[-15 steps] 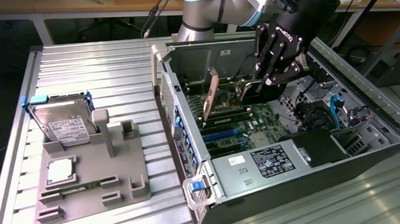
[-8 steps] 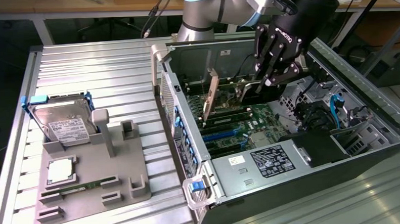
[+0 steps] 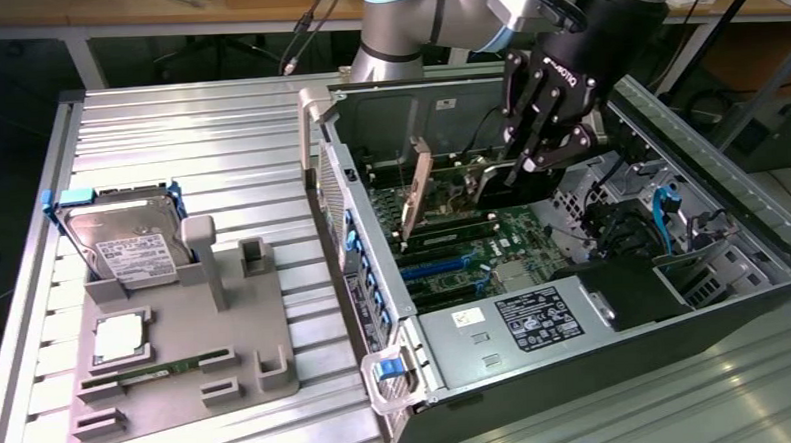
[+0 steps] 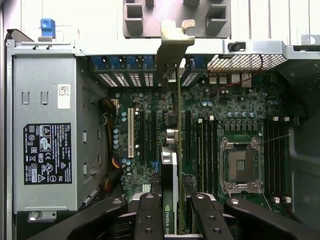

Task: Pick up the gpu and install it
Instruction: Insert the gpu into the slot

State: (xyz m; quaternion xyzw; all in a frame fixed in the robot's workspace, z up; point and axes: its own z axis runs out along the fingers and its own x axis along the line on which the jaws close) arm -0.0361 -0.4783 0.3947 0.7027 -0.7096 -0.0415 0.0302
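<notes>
The gpu (image 4: 170, 172) stands on edge inside the open computer case (image 3: 364, 113), over the motherboard's expansion slots (image 4: 142, 135). In the wrist view I see it edge-on: a thin green card with a black cooler on one face. Its metal end bracket (image 4: 175, 42) reaches the case's rear slot wall. In the exterior view the gpu (image 3: 428, 185) hangs upright near the case's rear wall. My gripper (image 4: 174, 212) is shut on the card's far end, one black finger (image 4: 149, 217) on each face. From outside, the gripper (image 3: 537, 163) reaches down into the case. Whether the card sits in a slot I cannot tell.
A power supply (image 4: 47, 150) fills one end of the case, and an empty CPU socket (image 4: 240, 165) lies beside the memory slots. On the exterior view's left, a grey fixture (image 3: 240, 338) holds a hard drive (image 3: 129, 243), a processor (image 3: 117, 339) and a memory stick (image 3: 155, 372).
</notes>
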